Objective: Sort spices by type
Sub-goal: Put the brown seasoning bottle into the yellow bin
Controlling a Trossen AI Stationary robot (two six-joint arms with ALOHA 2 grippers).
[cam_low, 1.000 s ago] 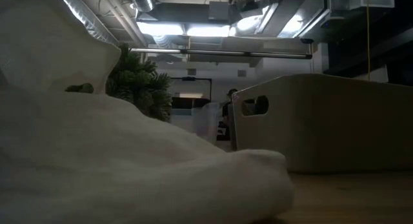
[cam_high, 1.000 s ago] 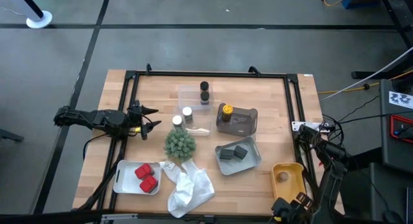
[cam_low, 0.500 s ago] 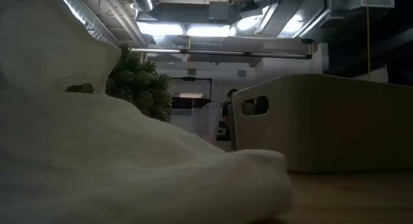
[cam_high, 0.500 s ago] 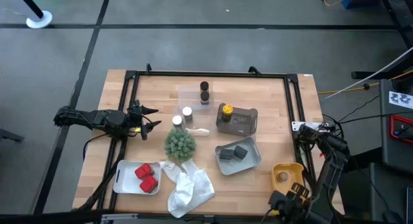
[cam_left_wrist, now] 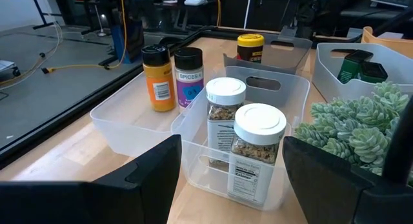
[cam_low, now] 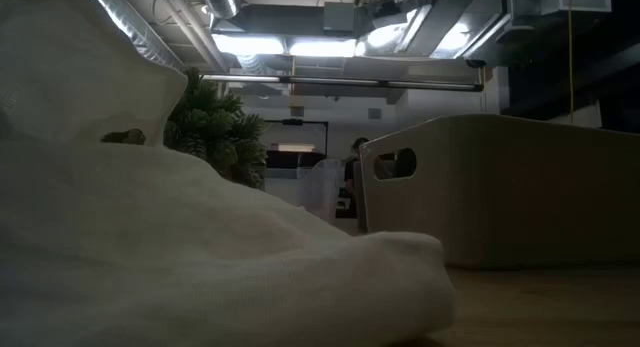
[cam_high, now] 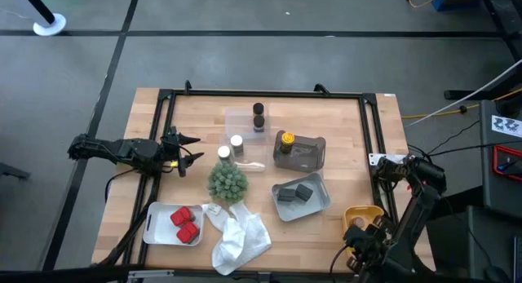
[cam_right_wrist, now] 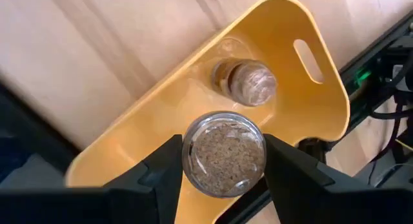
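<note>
My right gripper (cam_high: 364,236) is at the table's near right corner, over the yellow tray (cam_high: 373,214). It is shut on a small clear round jar of tan spice (cam_right_wrist: 224,153). A second such jar (cam_right_wrist: 245,82) lies in the tray. My left gripper (cam_high: 192,150) is open and empty at the table's left, facing two white-capped jars (cam_left_wrist: 248,150) in a clear tray. Two dark jars (cam_high: 258,116) stand in a clear tray at the back. A yellow-capped jar (cam_high: 285,143), dark grey blocks (cam_high: 294,193) and red packets (cam_high: 185,223) each sit in a tray. My right gripper pinches the jar's round side (cam_right_wrist: 190,153) between its two fingers (cam_right_wrist: 158,169), one on either side. The fingers point down at the tray. The jar is lifted clear above the yellow tray's floor (cam_right_wrist: 161,114), with one round end facing the wrist camera.
A green bushy plant (cam_high: 227,181) stands mid-table next to the white-capped jars. A crumpled white cloth lies at the near edge and fills the low view (cam_low: 200,247). A black frame (cam_high: 163,120) runs round the table.
My right gripper has moved with the jar from the table's near edge toward the far edge, and now stands over the yellow tray. My left arm has kept still.
</note>
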